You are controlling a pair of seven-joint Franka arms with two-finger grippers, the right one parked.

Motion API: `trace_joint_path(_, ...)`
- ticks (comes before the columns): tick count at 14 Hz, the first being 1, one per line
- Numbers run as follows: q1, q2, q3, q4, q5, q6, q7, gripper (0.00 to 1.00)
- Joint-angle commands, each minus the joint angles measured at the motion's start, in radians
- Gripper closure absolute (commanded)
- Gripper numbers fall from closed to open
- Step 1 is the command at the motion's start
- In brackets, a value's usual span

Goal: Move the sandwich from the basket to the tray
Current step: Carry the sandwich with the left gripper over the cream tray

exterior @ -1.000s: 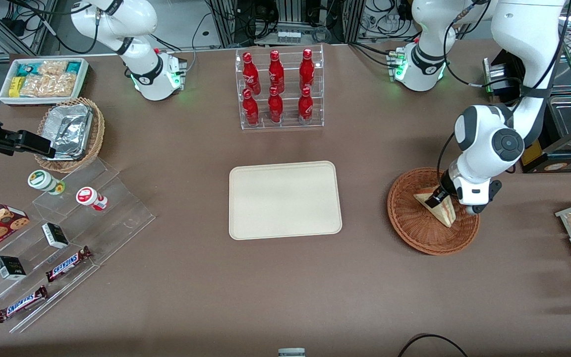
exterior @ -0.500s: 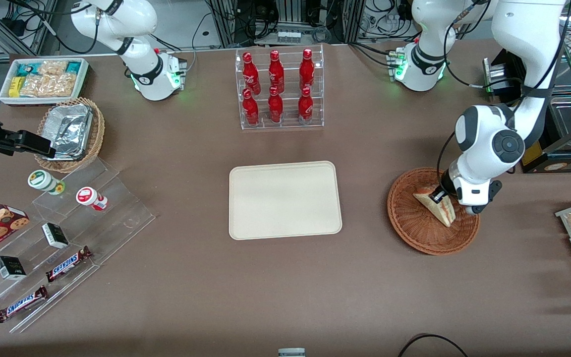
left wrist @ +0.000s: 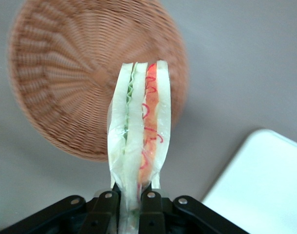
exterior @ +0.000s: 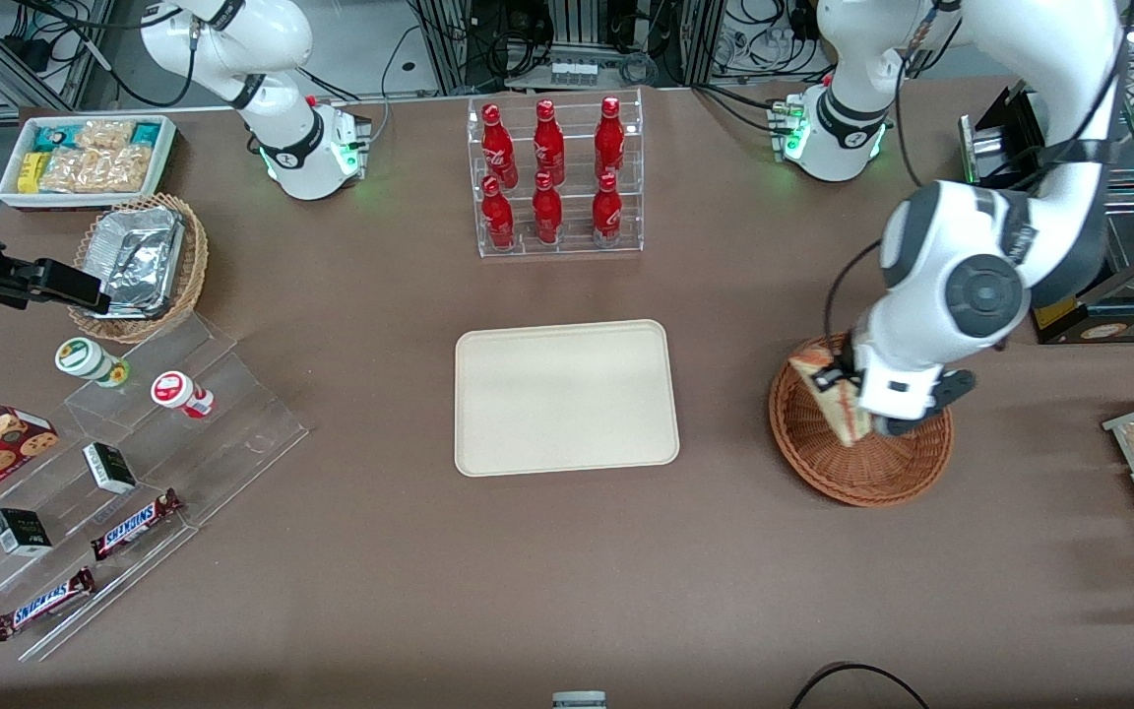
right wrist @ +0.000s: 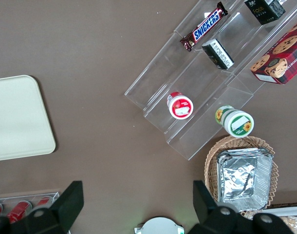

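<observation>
A round, shallow basket of reddish-brown woven wicker sits on a matte brown table, toward the working arm's end. Held above it is the sandwich, lifted clear of the weave: a clear-wrapped triangular wedge of pale bread. From the wrist camera the sandwich stands on edge, showing cream bread slices with a green layer and a red layer between them, and thin red squiggles printed on the wrap. The gripper is clamped on the wedge's narrow end, its black fingers pressing the wrap from both sides. The basket lies below with nothing in it.

The tray, flat, smooth, cream-beige with rounded corners and a low rim, lies near the table's middle, well apart from the basket, with bare table between them. A clear rack of red bottles stands farther from the front camera than the tray.
</observation>
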Motion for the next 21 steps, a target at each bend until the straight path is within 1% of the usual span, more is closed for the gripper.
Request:
trace_joint_path(1, -0.088, 0.079, 0.008, 0.076, 0.012, -0.015, 0.008, 1.00)
trace_joint_path(4, -0.217, 0.164, 0.008, 0.175, 0.015, -0.010, 0.008, 1.00)
trace_joint_path(8, -0.343, 0.261, 0.008, 0.258, 0.009, 0.039, -0.012, 1.00)
trace_joint_path(11, -0.424, 0.347, 0.010, 0.321, 0.017, 0.111, -0.105, 1.00)
trace_joint_path(13, -0.482, 0.414, 0.016, 0.399, 0.018, 0.116, -0.146, 1.00)
trace_joint_path(16, -0.530, 0.520, 0.019, 0.519, 0.027, 0.126, -0.224, 1.00)
trace_joint_path(19, -0.553, 0.554, 0.017, 0.530, 0.119, 0.163, -0.304, 1.00)
trace_joint_path(21, -0.553, 0.562, 0.017, 0.530, 0.124, 0.168, -0.305, 1.00)
